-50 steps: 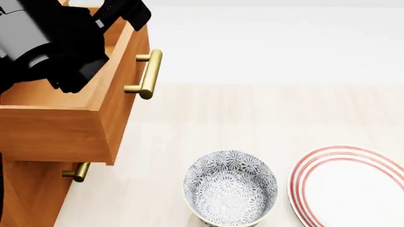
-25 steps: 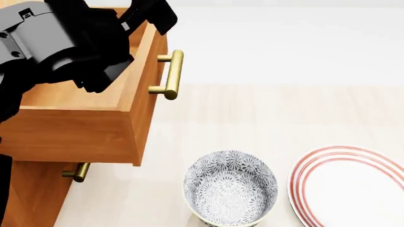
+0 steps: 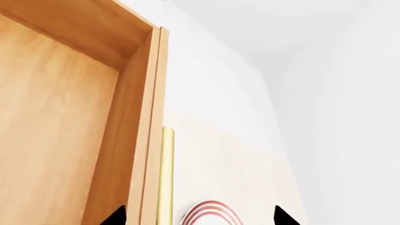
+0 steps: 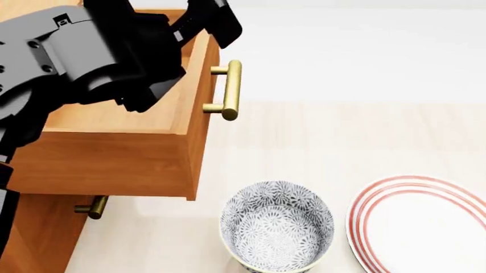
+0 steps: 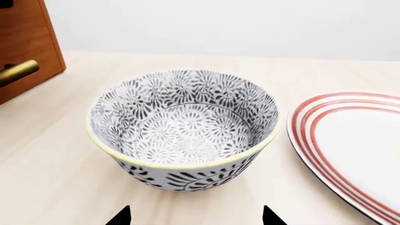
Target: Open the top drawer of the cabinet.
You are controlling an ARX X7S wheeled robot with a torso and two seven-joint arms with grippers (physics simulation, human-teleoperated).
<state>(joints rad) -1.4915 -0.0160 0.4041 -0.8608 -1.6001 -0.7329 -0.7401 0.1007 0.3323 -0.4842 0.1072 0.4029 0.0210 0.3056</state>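
The top drawer (image 4: pixel 114 122) stands pulled well out of the cabinet (image 4: pixel 34 239), its light wood inside showing. Its brass bar handle (image 4: pixel 231 91) sticks out from the front panel. My left gripper (image 4: pixel 215 25) is above the front panel's far end. In the left wrist view the left gripper (image 3: pixel 196 218) is open, one fingertip (image 3: pixel 115 216) on the drawer's inner side and the other beyond the handle (image 3: pixel 166 178). My right gripper (image 5: pixel 195 218) is open and empty, just before a patterned bowl (image 5: pixel 184 126). It is out of the head view.
The grey-patterned bowl (image 4: pixel 277 227) stands on the pale table in front of the drawer. A white plate with red rings (image 4: pixel 421 222) lies to its right. A lower drawer's brass handle (image 4: pixel 93 207) shows under the open drawer and in the right wrist view (image 5: pixel 16 72).
The top drawer has slid further out, to the right in the head view. My left arm has moved the same way with it. The bowl and plate have not moved.
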